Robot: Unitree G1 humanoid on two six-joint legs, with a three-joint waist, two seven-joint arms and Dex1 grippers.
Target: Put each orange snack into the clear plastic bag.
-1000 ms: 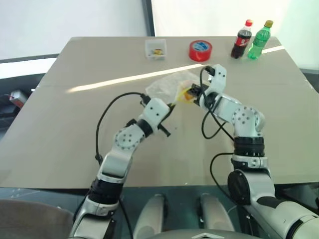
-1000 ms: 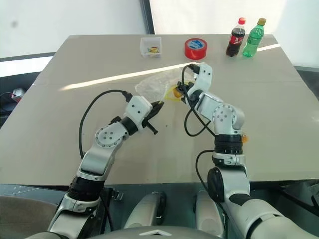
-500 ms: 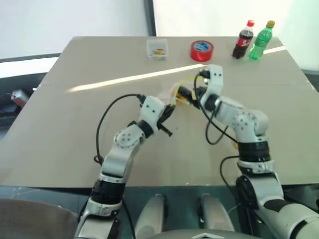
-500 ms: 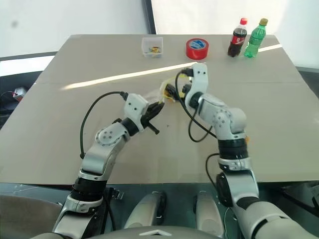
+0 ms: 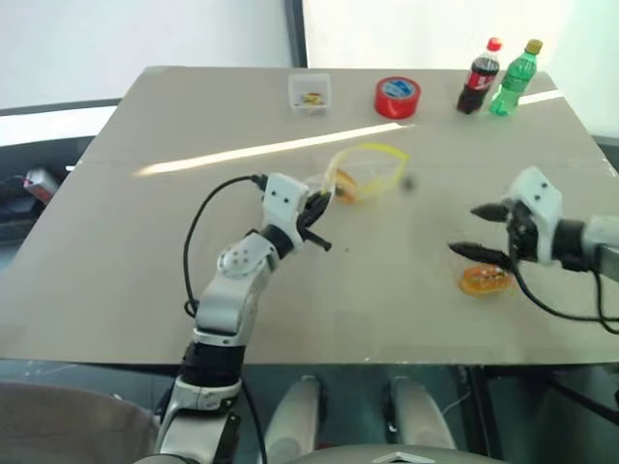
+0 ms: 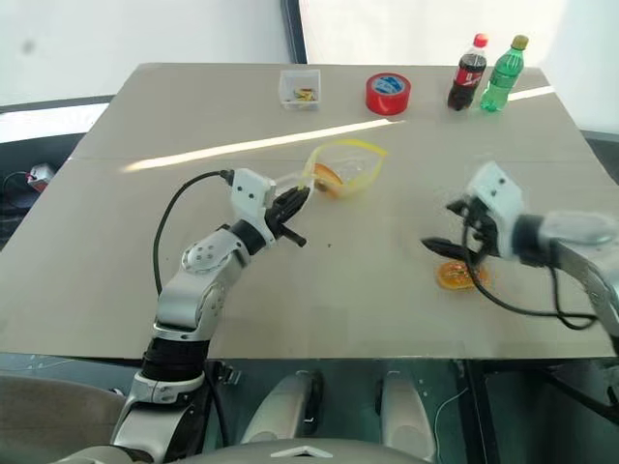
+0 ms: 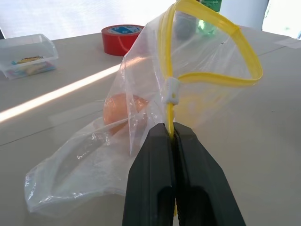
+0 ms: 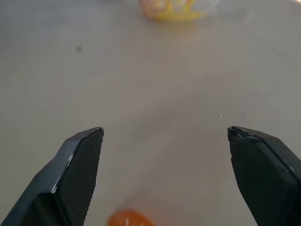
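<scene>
My left gripper point(image 5: 319, 203) is shut on the yellow strip of the clear plastic bag point(image 5: 366, 172), holding its mouth up as an open loop. In the left wrist view the black fingers point(image 7: 155, 160) pinch the strip just below the zip slider. One orange snack point(image 7: 123, 110) lies inside the bag point(image 7: 94, 160). The other orange snack point(image 5: 486, 280) lies on the table at the right. My right gripper point(image 5: 472, 230) hovers open just above and left of that snack, far from the bag. The snack's top edge point(image 8: 128, 219) shows low between the wide-spread fingers point(image 8: 77, 165).
Along the table's far edge stand a small clear box point(image 5: 310, 93), a red tape roll point(image 5: 397, 98), a cola bottle point(image 5: 479, 70) and a green bottle point(image 5: 513, 72). The table's right edge point(image 5: 600, 155) is close to the right arm.
My right gripper has left the bag's mouth, swung right and back over the second snack, and opened wide. The first snack stays in the bag. The left gripper keeps its hold.
</scene>
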